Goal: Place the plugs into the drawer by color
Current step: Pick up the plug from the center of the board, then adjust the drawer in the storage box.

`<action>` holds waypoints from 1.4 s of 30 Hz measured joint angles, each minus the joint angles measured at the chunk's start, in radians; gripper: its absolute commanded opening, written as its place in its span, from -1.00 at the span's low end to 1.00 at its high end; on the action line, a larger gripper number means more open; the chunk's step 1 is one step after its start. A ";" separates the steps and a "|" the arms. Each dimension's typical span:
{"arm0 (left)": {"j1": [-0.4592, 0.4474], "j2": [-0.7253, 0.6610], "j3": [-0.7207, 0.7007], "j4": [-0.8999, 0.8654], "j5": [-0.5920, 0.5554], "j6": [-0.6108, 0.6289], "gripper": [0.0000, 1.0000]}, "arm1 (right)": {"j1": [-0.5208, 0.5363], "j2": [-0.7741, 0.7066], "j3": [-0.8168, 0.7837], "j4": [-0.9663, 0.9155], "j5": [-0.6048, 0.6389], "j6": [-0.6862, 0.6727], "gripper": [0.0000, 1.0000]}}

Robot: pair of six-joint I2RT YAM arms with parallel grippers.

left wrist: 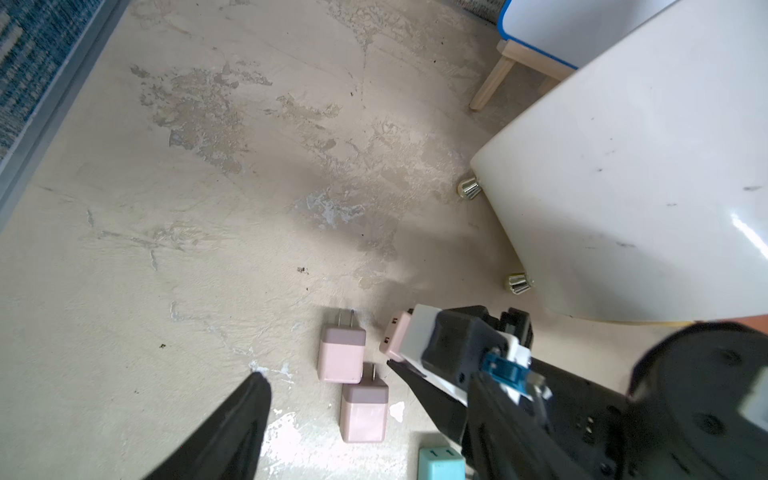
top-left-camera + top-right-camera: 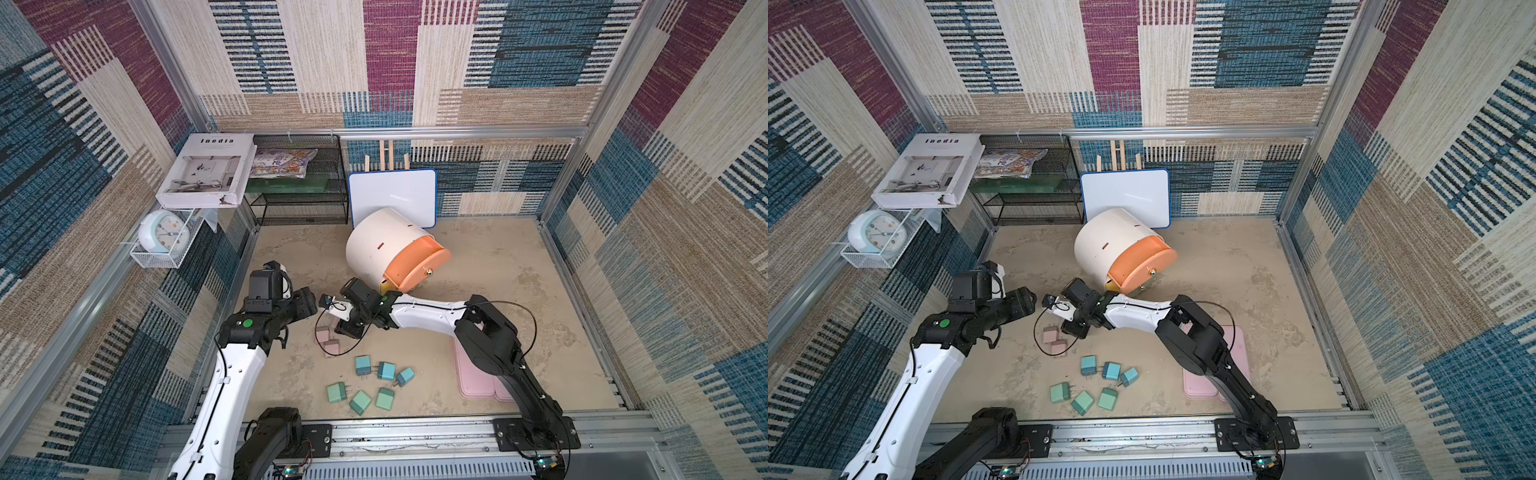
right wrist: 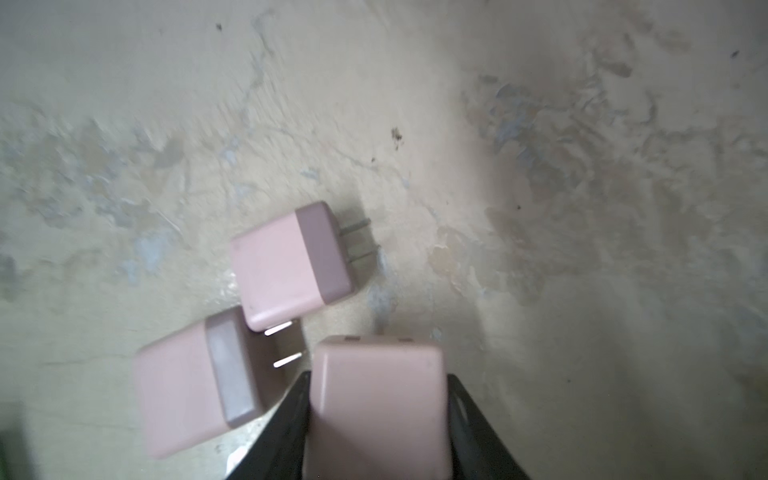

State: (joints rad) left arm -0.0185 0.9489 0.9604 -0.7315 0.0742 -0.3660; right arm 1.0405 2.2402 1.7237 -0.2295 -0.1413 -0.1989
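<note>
My right gripper (image 3: 378, 376) is shut on a dusty pink plug (image 3: 376, 415), just above the floor. Two more pink plugs (image 3: 286, 266) (image 3: 187, 399) lie beside it, touching each other. My left gripper (image 1: 325, 370) hovers open over that pair (image 1: 340, 353) with nothing in its fingers. In a top view, three blue plugs (image 2: 386, 370) and three green plugs (image 2: 360, 402) lie nearer the front. The white drawer cabinet (image 2: 382, 249) stands behind the arms with its orange top drawer (image 2: 415, 266) pulled out.
Two flat pink trays (image 2: 478, 382) lie at the right, partly under my right arm. A whiteboard on an easel (image 2: 392, 195) leans behind the cabinet. A black mesh shelf (image 2: 299, 187) stands at the back left, with a book and a clock (image 2: 164, 237) on the left wall.
</note>
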 measured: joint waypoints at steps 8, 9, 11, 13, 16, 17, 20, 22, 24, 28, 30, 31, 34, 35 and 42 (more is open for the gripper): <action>0.001 -0.109 0.085 -0.029 -0.023 -0.016 0.56 | 0.008 -0.193 0.083 -0.097 0.058 0.138 -0.48; 0.001 -0.114 0.099 -0.035 -0.023 -0.016 0.57 | 0.007 -0.218 0.088 -0.110 0.076 0.151 -0.48; 0.001 -0.115 0.123 -0.039 -0.022 -0.016 0.59 | 0.002 -0.282 0.092 -0.142 0.131 0.171 -0.47; 0.001 -0.099 0.143 -0.041 -0.003 -0.020 0.58 | -0.016 -0.338 0.103 -0.176 0.171 0.182 -0.46; -0.006 -0.047 0.169 -0.040 0.055 -0.024 0.56 | -0.068 -0.401 0.145 -0.235 0.227 0.190 -0.42; -0.015 -0.026 0.178 -0.038 0.069 -0.028 0.56 | -0.088 -0.412 0.162 -0.253 0.241 0.193 -0.41; -0.080 0.034 0.206 -0.032 0.090 -0.038 0.57 | -0.167 -0.429 0.211 -0.321 0.276 0.205 -0.40; -0.148 0.071 0.230 -0.019 0.082 -0.038 0.57 | -0.224 -0.429 0.223 -0.372 0.290 0.212 -0.39; -0.213 0.115 0.253 0.001 0.080 -0.035 0.58 | -0.269 -0.429 0.221 -0.422 0.301 0.220 -0.38; -0.290 0.201 0.288 0.029 0.071 -0.029 0.59 | -0.341 -0.441 0.196 -0.473 0.294 0.233 -0.37; -0.313 0.241 0.304 0.047 0.067 -0.027 0.59 | -0.365 -0.443 0.188 -0.479 0.293 0.235 -0.37; -0.325 0.264 0.315 0.055 0.067 -0.027 0.59 | -0.376 -0.444 0.179 -0.479 0.293 0.235 -0.36; -0.345 0.319 0.338 0.072 0.078 -0.027 0.59 | -0.399 -0.457 0.137 -0.476 0.280 0.238 -0.36; -0.350 0.335 0.344 0.077 0.080 -0.029 0.59 | -0.407 -0.462 0.119 -0.474 0.274 0.238 -0.36; -0.372 0.443 0.397 0.113 0.110 -0.051 0.59 | -0.435 -0.497 0.034 -0.413 0.272 0.254 -0.35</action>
State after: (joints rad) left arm -0.3908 1.3922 1.3579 -0.6182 0.1844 -0.4175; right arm 0.6060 1.7432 1.7580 -0.6426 0.1303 0.0547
